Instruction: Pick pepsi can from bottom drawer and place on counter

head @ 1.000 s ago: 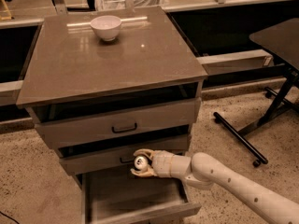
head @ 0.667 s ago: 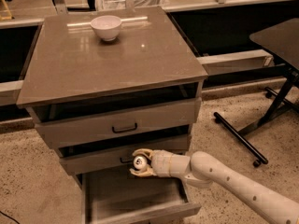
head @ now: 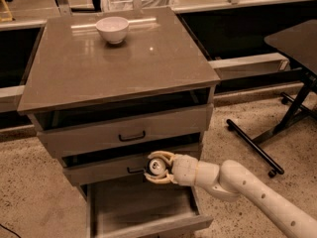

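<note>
My gripper (head: 158, 167) hovers over the back of the open bottom drawer (head: 143, 209), just in front of the middle drawer's front. Its pale fingers (head: 163, 156) are closed around a small round object with a silver top facing the camera, the pepsi can (head: 157, 166). The can's dark body is mostly hidden by the fingers. The drawer tray below looks bare. The counter (head: 119, 68) is the glossy grey-brown cabinet top above, well higher than the gripper.
A white bowl (head: 112, 29) stands at the back of the counter. The two upper drawers (head: 129, 130) are slightly pulled out. A dark table (head: 297, 38) with black legs (head: 255, 145) stands to the right on the speckled floor.
The gripper with the can has shifted slightly up and to the right; the drawers and the bowl have not moved.
</note>
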